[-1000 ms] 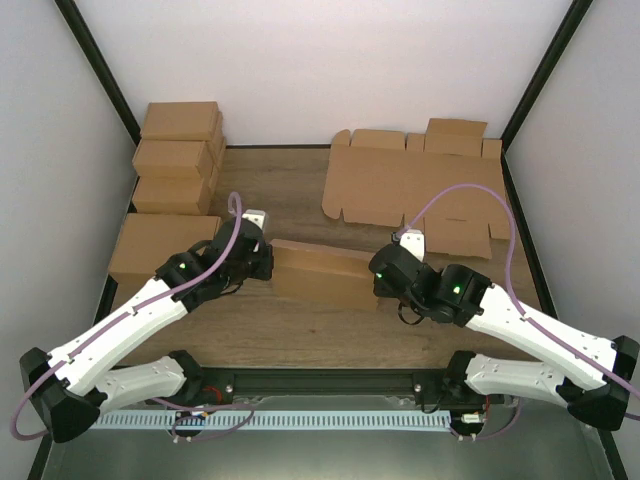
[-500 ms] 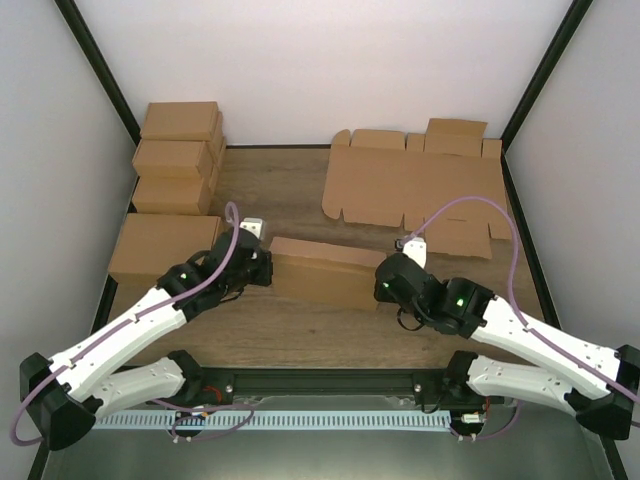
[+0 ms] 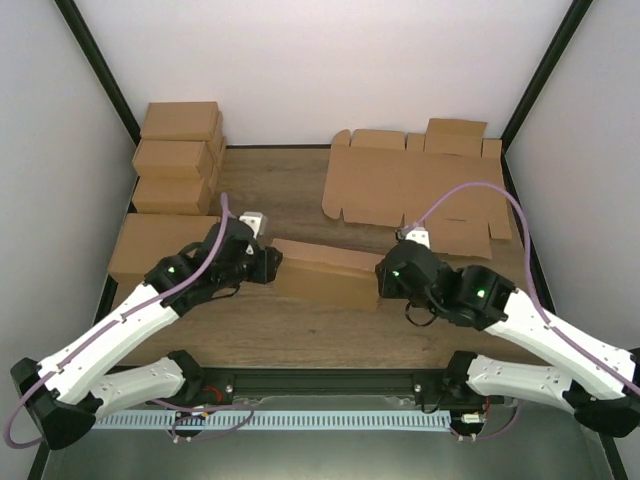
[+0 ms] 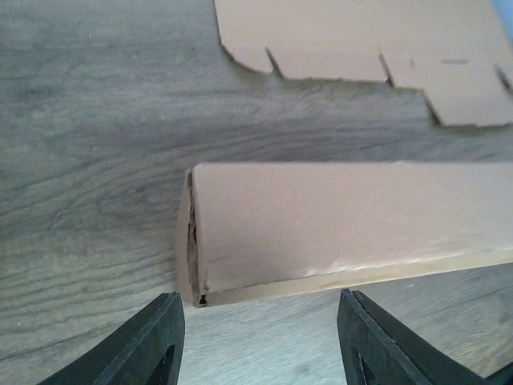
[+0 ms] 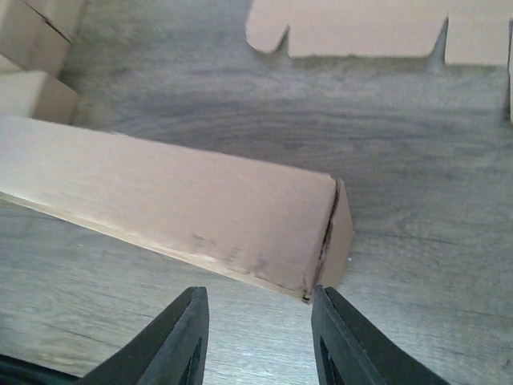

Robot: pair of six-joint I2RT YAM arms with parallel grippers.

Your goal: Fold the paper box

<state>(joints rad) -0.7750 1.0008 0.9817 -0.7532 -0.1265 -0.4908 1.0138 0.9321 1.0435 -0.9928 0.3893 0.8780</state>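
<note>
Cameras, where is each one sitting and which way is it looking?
Top external: above and behind the arms, looking down at the table; shows both arms, the left end effector and right end effector at either end of the paper box.
Left wrist: on the left arm, looking past its own open fingers at the box's left end.
Right wrist: on the right arm, looking past its open fingers at the box's right end.
Shared: all three see the paper box; both wrist views also show flat cardboard sheets beyond.
</note>
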